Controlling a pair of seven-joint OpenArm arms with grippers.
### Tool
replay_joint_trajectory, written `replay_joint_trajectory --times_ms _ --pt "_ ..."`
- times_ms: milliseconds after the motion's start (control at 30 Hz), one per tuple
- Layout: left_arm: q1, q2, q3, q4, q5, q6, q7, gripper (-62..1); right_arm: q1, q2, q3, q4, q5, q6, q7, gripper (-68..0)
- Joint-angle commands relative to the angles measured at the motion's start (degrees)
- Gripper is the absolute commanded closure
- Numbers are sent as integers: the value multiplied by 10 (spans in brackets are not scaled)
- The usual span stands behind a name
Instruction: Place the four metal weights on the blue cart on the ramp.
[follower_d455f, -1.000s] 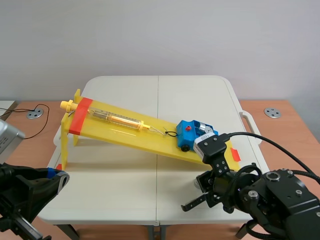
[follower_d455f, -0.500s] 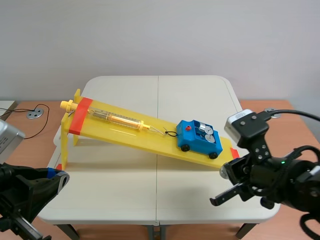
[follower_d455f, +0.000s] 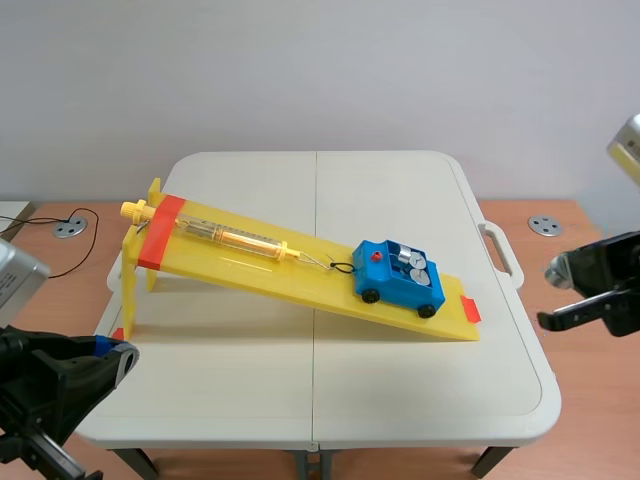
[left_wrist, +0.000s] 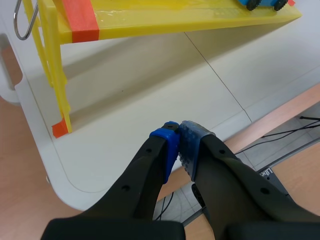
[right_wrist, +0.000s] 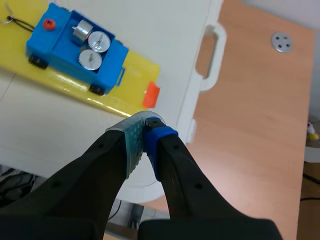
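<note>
Scene view: A white bench (follower_d455f: 430, 380) is carrying a yellow ramp (follower_d455f: 260, 265) that is sloping down from the left arm's side toward the right arm's side. The blue cart (follower_d455f: 385, 285) is sitting on its wheels near the ramp's low end, and the metal weights (follower_d455f: 410, 266) are resting in its open top. The left end effector (follower_d455f: 120, 358) is hanging low by the bench's near left corner. The right end effector (follower_d455f: 550, 320) is hanging past the bench's right edge, well apart from the cart.

Left wrist view: The left end effector (left_wrist: 178, 132) is closed, its two blue pads pressing together on nothing, over the bench's edge. Ahead of it, the ramp's raised end is standing on thin yellow legs.

Right wrist view: The right end effector (right_wrist: 146, 124) is closed too, pad against pad, above the bench's rim. Ahead of it the cart is sitting on the ramp just beside an orange tape mark. Three weights are showing inside the cart: two lying flat with shiny faces up, one on its side touching them.
</note>
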Motion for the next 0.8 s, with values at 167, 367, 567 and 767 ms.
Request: replay_joint_trajectory --times_ms 167,367,567,767 --pt "-11 12 -7 38 -30 -14 -44 -36 124 22 -39 -14 21 -1 69 -7" --pt "-11 12 -7 38 -30 -14 -44 -36 197 -5 -84 -82 -10 -7 77 -7" --pt "-11 12 -7 38 -30 -14 -44 -36 254 -36 -133 -137 -59 -16 89 -7" --pt "-11 12 -7 38 -30 -14 -44 -36 297 -61 -176 -187 -92 -28 97 -7"
